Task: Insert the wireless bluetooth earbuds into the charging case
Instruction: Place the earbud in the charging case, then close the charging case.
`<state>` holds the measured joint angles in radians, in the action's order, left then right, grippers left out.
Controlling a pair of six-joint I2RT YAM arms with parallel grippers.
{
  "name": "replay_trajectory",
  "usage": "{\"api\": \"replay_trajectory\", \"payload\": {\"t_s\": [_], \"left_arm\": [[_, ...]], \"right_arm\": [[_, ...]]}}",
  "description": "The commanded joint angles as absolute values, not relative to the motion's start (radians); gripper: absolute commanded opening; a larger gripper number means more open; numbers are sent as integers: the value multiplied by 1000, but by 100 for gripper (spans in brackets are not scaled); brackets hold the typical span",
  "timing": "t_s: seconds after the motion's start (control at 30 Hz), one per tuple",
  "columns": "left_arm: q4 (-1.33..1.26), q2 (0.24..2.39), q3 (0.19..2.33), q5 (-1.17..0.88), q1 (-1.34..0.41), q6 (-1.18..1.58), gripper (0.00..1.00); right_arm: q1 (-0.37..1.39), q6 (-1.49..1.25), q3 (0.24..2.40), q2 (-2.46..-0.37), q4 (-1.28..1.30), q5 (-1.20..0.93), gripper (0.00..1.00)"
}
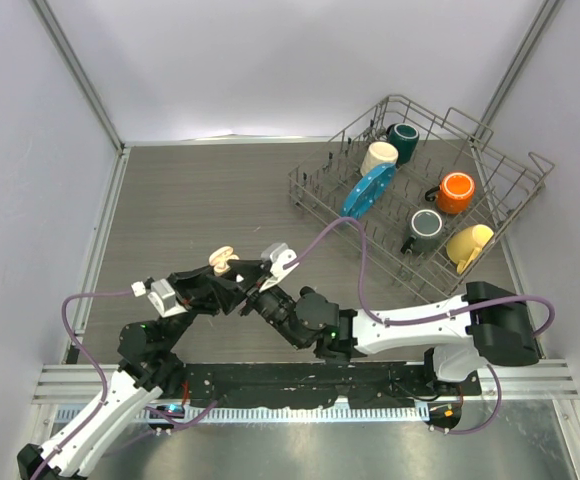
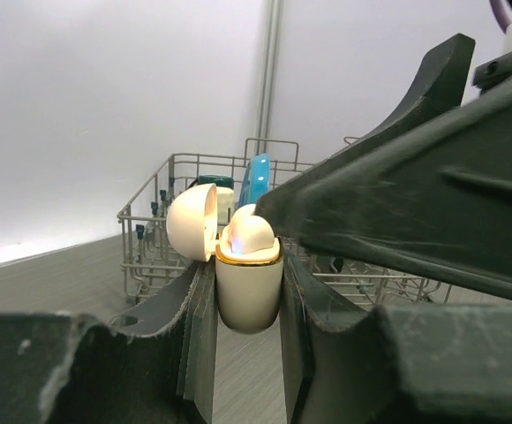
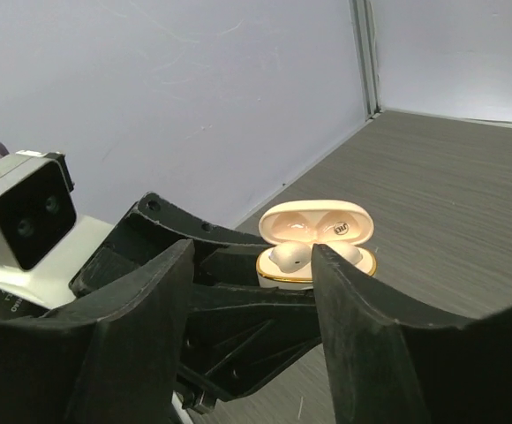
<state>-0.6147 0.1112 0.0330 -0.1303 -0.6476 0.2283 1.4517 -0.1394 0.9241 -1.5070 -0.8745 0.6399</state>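
Observation:
My left gripper (image 1: 226, 276) is shut on the body of a peach-beige charging case (image 1: 222, 261) with a gold rim and holds it upright above the table, lid open. In the left wrist view the case (image 2: 249, 296) sits between my fingers (image 2: 201, 309). Two pale peach earbuds (image 3: 291, 256) lie seated in the case (image 3: 316, 265); one shows in the left wrist view (image 2: 252, 235) with a blue light beside it. My right gripper (image 1: 254, 292) is open and empty, its jaws spread just short of the case (image 3: 254, 256). No white earbuds are in view.
A wire dish rack (image 1: 422, 190) stands at the back right with cream, dark green, orange, grey and yellow mugs and a blue plate (image 1: 368, 190). The two arms cross closely near the table's front middle. Grey walls enclose the table.

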Motion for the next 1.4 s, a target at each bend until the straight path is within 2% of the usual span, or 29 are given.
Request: {"api": "replay_trajectory", "payload": {"t_s": [0.0,0.17,0.5,0.6,0.7,0.73,0.77,0.8,0.83,0.93,1.1,1.37], "left_arm": [[-692,100,-20,-126,-647,227,0],[-669,86,-21,-123,-647,225,0],[-644,83,-20,-127,-647,224,0],[-643,84,-25,-126,-647,221,0],[-641,92,-18,-133,-647,212,0],[-638,95,-15,-141,-647,209,0],[-631,98,-11,-147,-647,201,0],[-623,103,-8,-152,-647,196,0],[-603,107,-3,-164,-647,193,0],[-594,130,-2,-198,-647,183,0],[-523,193,71,-274,-647,134,0],[-589,331,94,-388,-647,141,0]], "right_arm": [[1451,-138,977,-1450,-792,653,66],[1448,-130,1003,-1393,-773,623,76],[1448,-72,1022,-1310,-764,644,81],[1434,-95,1034,-1295,-677,735,85],[1344,-275,1135,-1296,-383,811,85],[1300,-458,1166,-1298,-172,743,85],[1252,-527,1189,-1301,-90,680,85],[1145,-588,1198,-1299,-39,593,85],[1109,-636,1187,-1290,-10,469,85],[1031,-644,1141,-1258,21,350,85],[965,-634,1123,-1244,124,246,85],[934,-609,1114,-1206,152,239,85]]}}
